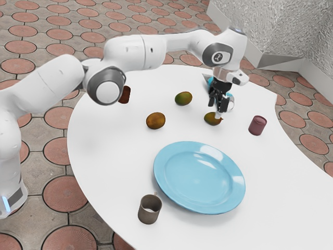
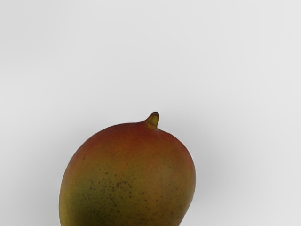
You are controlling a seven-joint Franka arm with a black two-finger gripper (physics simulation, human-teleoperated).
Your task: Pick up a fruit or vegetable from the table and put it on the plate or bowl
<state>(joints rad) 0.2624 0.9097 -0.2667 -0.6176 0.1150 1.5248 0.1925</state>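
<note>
Approach step: the end effector (image 1: pixel 221 107) hangs just over a mango (image 1: pixel 212 119) lying on the tabletop (image 1: pixel 104 156); whether it is spread or pressed together, I cannot tell. Next it must drop, pinch the mango, then carry it to the plate (image 1: pixel 199 177). Left to right, cup (image 1: pixel 124 95), mug (image 1: pixel 150 209), left mango (image 1: pixel 155 120), middle mango (image 1: pixel 183 98) and can (image 1: pixel 257 125) seem clear of that path.

Bare surface (image 1: pixel 104 156) runs from the hand (image 1: pixel 220 108) to the blue plate (image 1: pixel 199 177); maroon cup (image 1: pixel 257 125) flanks on the exterior view's right, grey cup (image 1: pixel 150 209) beside the plate.
</note>
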